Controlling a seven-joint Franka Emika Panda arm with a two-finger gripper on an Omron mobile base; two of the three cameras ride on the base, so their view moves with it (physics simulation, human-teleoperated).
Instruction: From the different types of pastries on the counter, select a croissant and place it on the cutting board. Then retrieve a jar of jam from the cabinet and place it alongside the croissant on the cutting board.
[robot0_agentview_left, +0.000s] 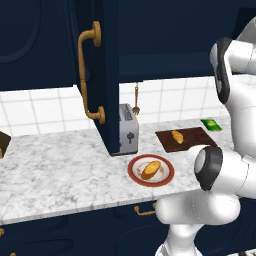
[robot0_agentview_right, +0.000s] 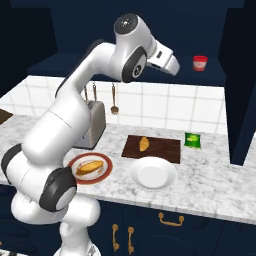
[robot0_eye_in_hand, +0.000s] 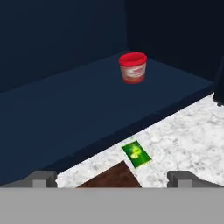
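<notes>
The end effector (robot0_eye_in_hand: 112, 178) is standing with jaws spread fully wide, gripping nothing, hanging in front of the open cabinet (robot0_agentview_right: 125, 65) and well short of the jar of jam (robot0_eye_in_hand: 132, 67).

The jar of jam is sitting upright on the cabinet's dark shelf (robot0_eye_in_hand: 65, 109), toward the back, apart from both side walls.

The croissant (robot0_agentview_right: 144, 144) is lying on the cutting board (robot0_agentview_right: 165, 150), left of the board's middle in the right base view. The cutting board is resting flat on the counter (robot0_agentview_right: 210, 185), below the cabinet.

A small green packet (robot0_agentview_right: 193, 140) is lying just beside the cutting board's far right corner, not on it.

An empty white plate (robot0_agentview_right: 153, 173) is sitting on the counter in front of the cutting board.

The bread roll (robot0_agentview_right: 89, 167) is lying on a red-rimmed plate (robot0_agentview_right: 107, 165), left of the white plate and forward-left of the cutting board.

A toaster (robot0_agentview_right: 94, 125) is standing left of the cutting board, against the tiled wall.

The cabinet door (robot0_agentview_left: 97, 75) is hanging open, brass handle (robot0_agentview_left: 86, 75) showing in the left base view.
</notes>
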